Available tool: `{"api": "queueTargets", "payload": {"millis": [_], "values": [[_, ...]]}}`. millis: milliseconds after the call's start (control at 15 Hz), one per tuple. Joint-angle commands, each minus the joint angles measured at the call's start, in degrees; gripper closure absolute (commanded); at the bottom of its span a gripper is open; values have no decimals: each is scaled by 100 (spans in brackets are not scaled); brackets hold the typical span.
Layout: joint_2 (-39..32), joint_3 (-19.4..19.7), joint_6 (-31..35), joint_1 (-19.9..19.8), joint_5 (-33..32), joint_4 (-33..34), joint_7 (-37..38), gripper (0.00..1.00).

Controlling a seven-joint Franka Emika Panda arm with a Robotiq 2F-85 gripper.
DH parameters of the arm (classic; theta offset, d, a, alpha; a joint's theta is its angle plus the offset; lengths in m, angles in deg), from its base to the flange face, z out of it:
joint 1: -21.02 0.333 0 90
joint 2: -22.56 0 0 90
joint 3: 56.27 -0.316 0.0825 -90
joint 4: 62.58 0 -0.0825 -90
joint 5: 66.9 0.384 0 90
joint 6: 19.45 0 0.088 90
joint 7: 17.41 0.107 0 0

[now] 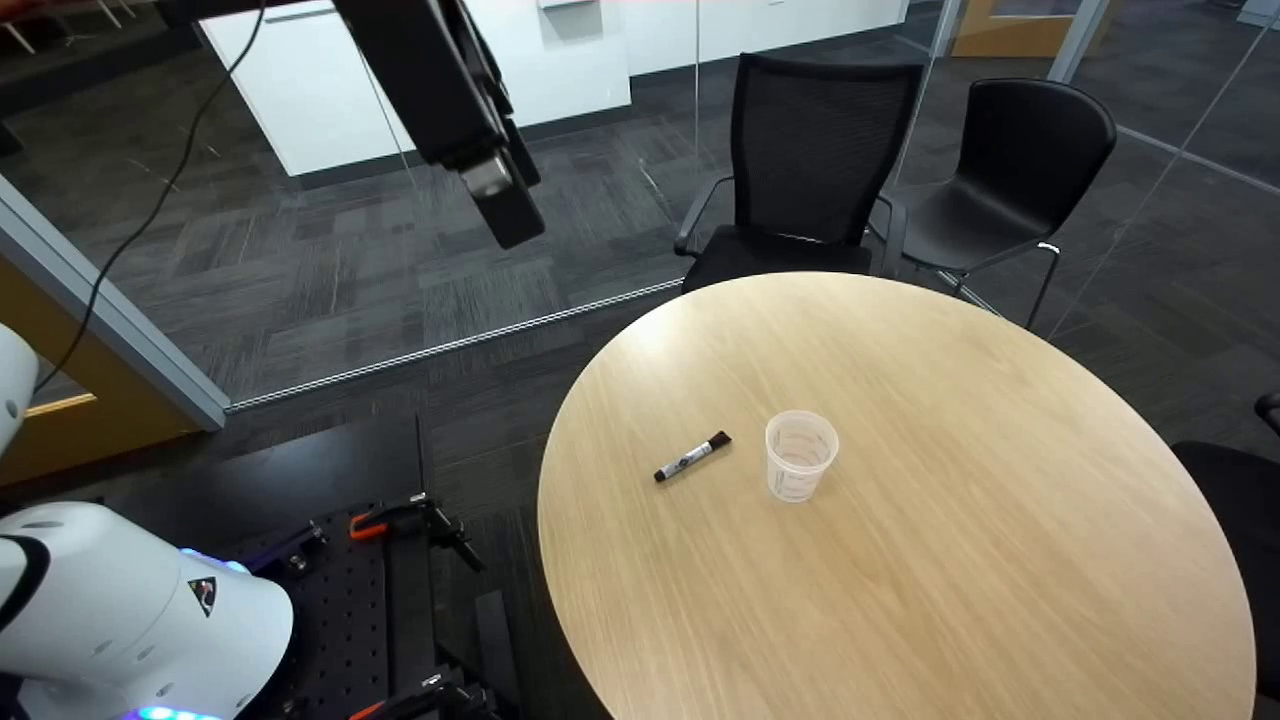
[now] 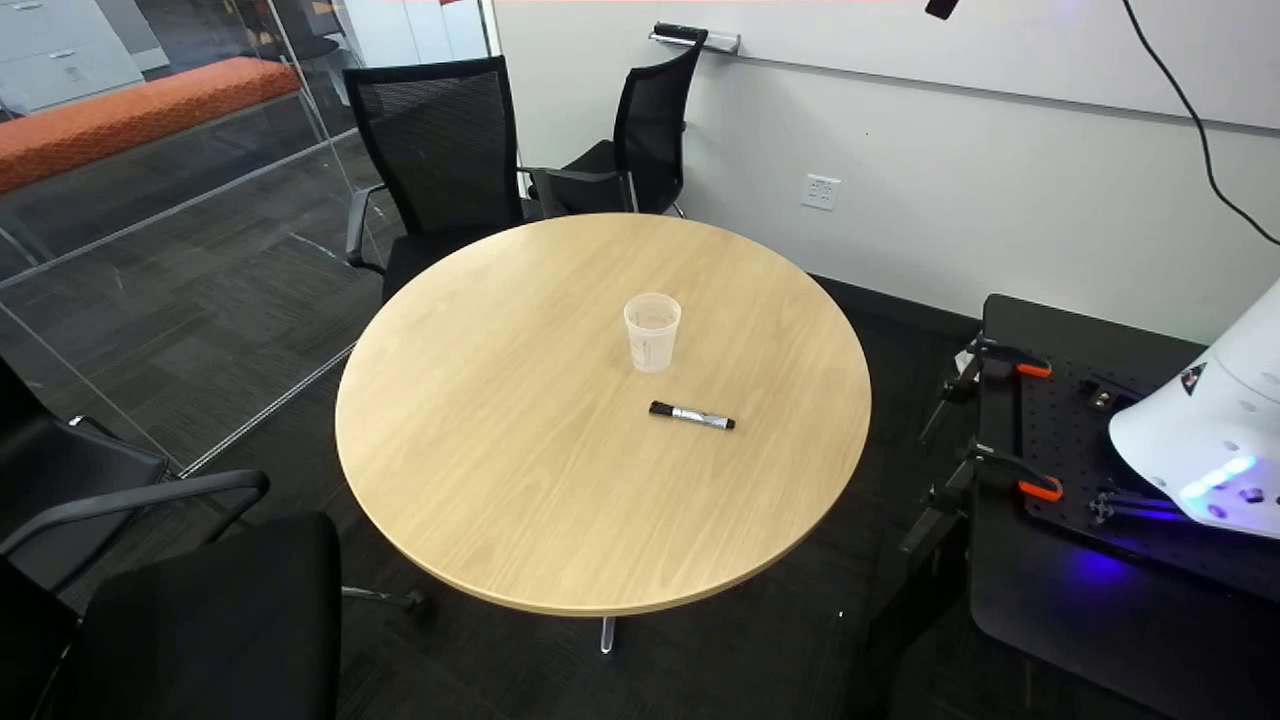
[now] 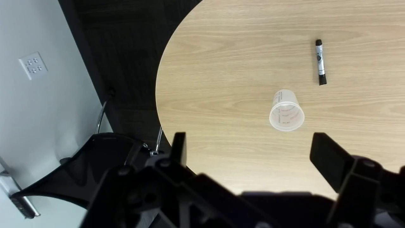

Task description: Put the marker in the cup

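Observation:
The marker (image 1: 692,457), with a white-silver barrel and black ends, lies flat on the round table. It also shows in an exterior view (image 2: 692,415) and in the wrist view (image 3: 320,61). The white translucent cup (image 1: 798,455) stands upright a short way from the marker, not touching it. The cup also shows in an exterior view (image 2: 652,335) and in the wrist view (image 3: 286,110). My gripper (image 3: 247,142) is open with nothing between its fingers, high above the table. In an exterior view the gripper (image 1: 508,215) hangs at the top; elsewhere only its tip (image 2: 942,8) shows.
The round wooden table (image 1: 950,580) has a curved edge. Black chairs (image 1: 825,160) stand around it. The robot base (image 1: 150,620) is on a black stand (image 2: 1080,600) with clamps beside the table. A cable (image 2: 1190,110) hangs by the arm.

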Motion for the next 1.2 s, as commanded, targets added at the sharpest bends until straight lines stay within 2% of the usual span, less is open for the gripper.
{"api": "queueTargets", "payload": {"millis": [0,133,400,800,1133], "values": [[-243,73,614,263,80,-5,-110,0],[-459,122,1208,427,208,-68,-224,0],[-1079,218,1817,706,559,-120,-660,0],[-2103,428,2159,1079,1460,-144,-1646,0],[-3015,330,2464,987,1427,-30,-1738,0]]}}
